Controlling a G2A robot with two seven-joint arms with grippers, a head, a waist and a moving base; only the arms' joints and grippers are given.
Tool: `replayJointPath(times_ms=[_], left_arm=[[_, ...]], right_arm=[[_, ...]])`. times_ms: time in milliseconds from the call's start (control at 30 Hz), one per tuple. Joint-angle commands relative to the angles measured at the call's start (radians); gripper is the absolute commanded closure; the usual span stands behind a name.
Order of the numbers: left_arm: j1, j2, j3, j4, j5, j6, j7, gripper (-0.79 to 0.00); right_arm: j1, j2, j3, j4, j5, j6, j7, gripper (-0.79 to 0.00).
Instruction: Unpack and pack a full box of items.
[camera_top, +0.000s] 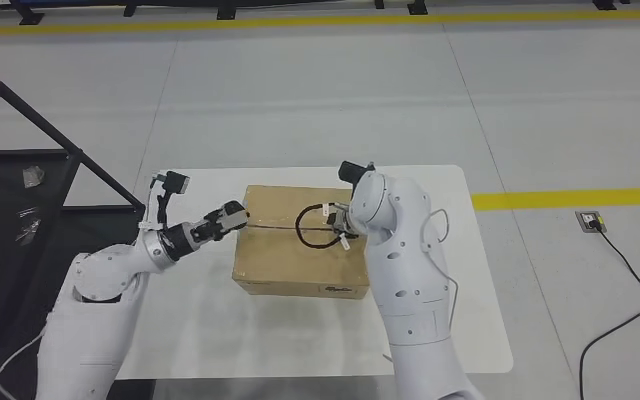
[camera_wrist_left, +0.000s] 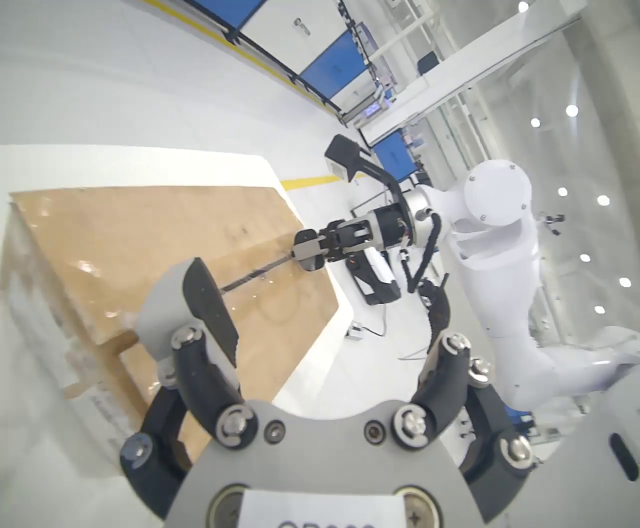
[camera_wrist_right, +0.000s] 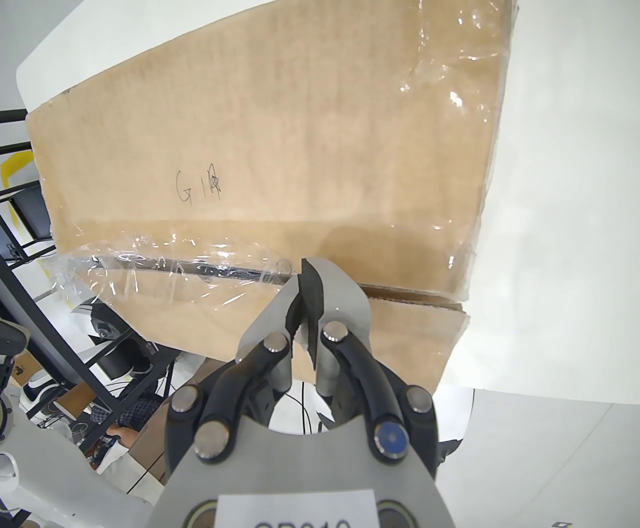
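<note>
The white table (camera_top: 450, 300) carries one brown cardboard box (camera_top: 290, 255), sitting about at the table's middle with its flaps closed.

The left gripper (camera_top: 238, 212) is at the box's 9 to 10 o'clock edge, seen from above. Its fingers (camera_wrist_left: 210, 305) are spread wide and hold nothing. One dark pad hangs over the box's edge, and I can't say whether it touches the cardboard.

The right gripper (camera_wrist_right: 302, 274) is out over the lid, toward 2 o'clock from the box's centre. Its fingers are pressed together, the tips down on the line where the two top flaps meet. Whether anything is nipped between the pads I cannot tell.

Clear tape (camera_wrist_right: 165, 270) runs along that centre seam (camera_wrist_right: 225, 272). It is wrinkled and shiny, lifting in crinkled folds near one end of the box. More of the same film shines along the box's corner. Just beside the right fingertips, on the side away from the taped stretch, the flap edges show bare, with a thin dark gap between them.

A small handwritten mark (camera_wrist_right: 199, 184) sits on the flap above the seam.
</note>
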Motion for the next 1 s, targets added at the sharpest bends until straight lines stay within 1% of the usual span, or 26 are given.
replayJointPath(times_ms=[0,67,100,167,300,467,667,700,733,767,833,900,967], left_arm=[[-0.038,-0.007,0.044,0.059,-0.074,0.015,-0.051,-0.785],[-0.067,-0.010,0.072,0.101,-0.096,0.019,-0.095,-0.785],[-0.080,-0.010,0.080,0.119,-0.083,0.016,-0.096,-0.785],[-0.095,-0.012,0.097,0.143,-0.065,0.011,-0.086,-0.785],[-0.112,-0.016,0.123,0.183,-0.028,0.019,-0.033,-0.785],[-0.119,-0.019,0.160,0.201,0.042,0.025,0.011,-0.785],[-0.112,-0.018,0.173,0.206,0.061,0.028,0.045,-0.785],[-0.110,-0.018,0.173,0.205,0.061,0.026,0.049,-0.785],[-0.108,-0.017,0.173,0.205,0.064,0.026,0.054,-0.785],[-0.106,-0.016,0.173,0.204,0.069,0.025,0.061,-0.785],[-0.100,-0.015,0.174,0.200,0.078,0.023,0.071,-0.785],[-0.094,-0.014,0.173,0.198,0.076,0.022,0.078,-0.785],[-0.090,-0.013,0.171,0.196,0.074,0.020,0.081,-0.785]], right_arm=[[-0.001,0.000,-0.003,0.001,-0.001,0.003,-0.003,0.000],[-0.002,0.000,-0.004,0.000,-0.002,0.004,-0.004,0.000],[-0.003,0.000,-0.005,-0.001,-0.002,0.005,-0.005,0.000],[-0.005,0.000,-0.006,-0.003,-0.002,0.005,-0.004,0.000],[-0.008,0.001,-0.007,-0.007,0.000,0.005,-0.005,0.000],[-0.010,0.001,-0.008,-0.007,0.002,0.007,-0.006,0.000],[-0.014,0.001,-0.009,-0.013,0.005,0.008,-0.008,0.000],[-0.015,0.002,-0.008,-0.014,0.006,0.009,-0.009,-0.009],[-0.015,0.002,-0.006,-0.014,0.008,0.011,-0.011,-0.246],[-0.014,0.002,-0.004,-0.014,0.008,0.012,-0.012,-0.317],[-0.014,0.002,0.002,-0.017,0.009,0.017,-0.016,-0.379],[-0.015,0.002,0.011,-0.025,0.014,0.018,-0.018,-0.354],[-0.018,0.003,0.021,-0.039,0.018,0.018,-0.018,-0.366]])
